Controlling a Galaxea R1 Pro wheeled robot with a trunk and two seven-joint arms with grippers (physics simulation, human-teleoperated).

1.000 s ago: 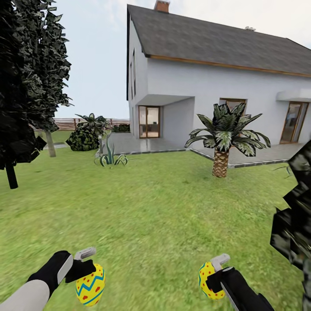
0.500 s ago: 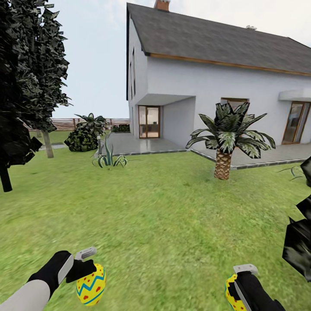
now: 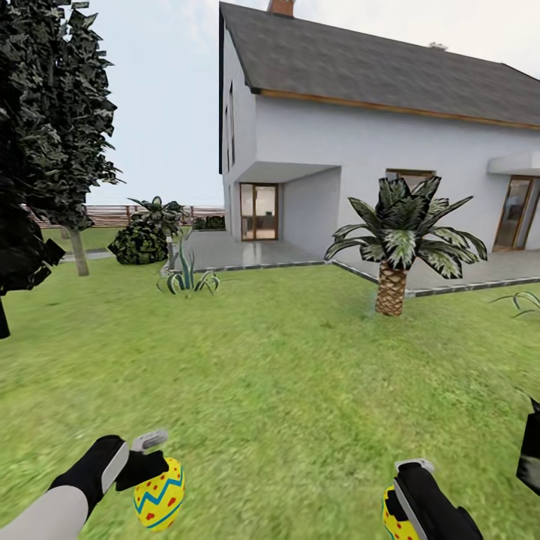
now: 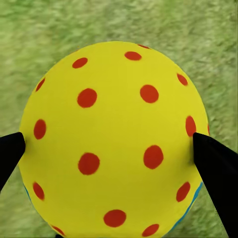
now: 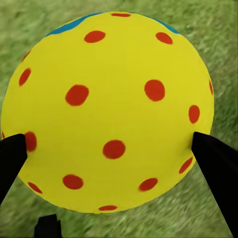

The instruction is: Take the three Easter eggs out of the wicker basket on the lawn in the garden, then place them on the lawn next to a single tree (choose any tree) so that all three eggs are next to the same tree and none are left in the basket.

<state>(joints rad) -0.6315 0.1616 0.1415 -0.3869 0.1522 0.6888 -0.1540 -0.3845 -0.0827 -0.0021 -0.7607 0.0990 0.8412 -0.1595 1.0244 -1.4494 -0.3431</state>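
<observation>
The robot stands on the lawn (image 3: 285, 360) of the garden, and each arm carries one Easter egg low in front of the body.

The left gripper (image 3: 154, 469) is closed on a yellow egg (image 3: 158, 493) with a blue zigzag band and red dots. The wrist camera of this arm shows the same egg (image 4: 111, 141) from its dotted end, with one black finger (image 4: 218, 168) pressing on each side and blurred grass behind it.

The right gripper (image 3: 401, 502) is at the bottom edge of the head view and holds the second egg (image 3: 395, 519) — there only a small yellow part with red dots shows beside the black arm. In the right wrist view this egg (image 5: 109, 109) is clamped between two dark fingers (image 5: 215, 163) in the same way, above the grass.

Farther away I see the white house (image 3: 375, 127) with a grey paved patio (image 3: 247, 251), a short palm (image 3: 397, 247) at the edge of the lawn, and a spiky plant (image 3: 186, 276). At the far left stands a tree (image 3: 71, 150) with a pale thin trunk, partly behind a near-black tree (image 3: 15, 187), with a wooden fence (image 3: 127, 215) behind.
</observation>
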